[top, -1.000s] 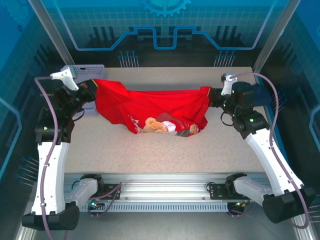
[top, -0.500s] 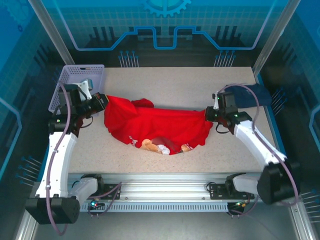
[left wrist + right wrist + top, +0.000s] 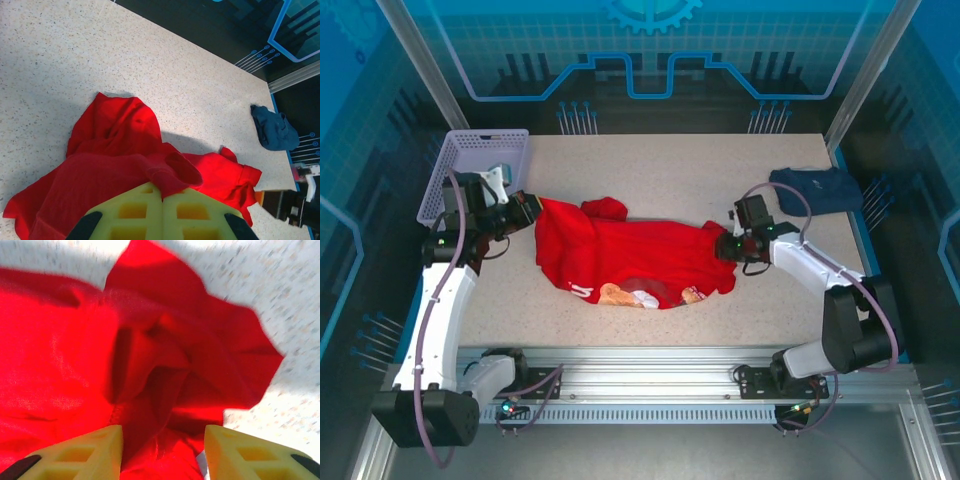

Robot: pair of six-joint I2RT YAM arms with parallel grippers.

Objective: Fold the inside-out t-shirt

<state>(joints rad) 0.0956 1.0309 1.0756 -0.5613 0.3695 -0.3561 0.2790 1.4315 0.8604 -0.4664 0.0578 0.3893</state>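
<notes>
top external view: the inside-out t-shirt lies bunched on the table, no fold made yet; the left gripper is clamped tight on its edge, and the right gripper stands parted over loose cloth, holding nothing

Bright red inside-out t-shirt, crumpled across mid-table; tan-and-white print at near edge
</notes>
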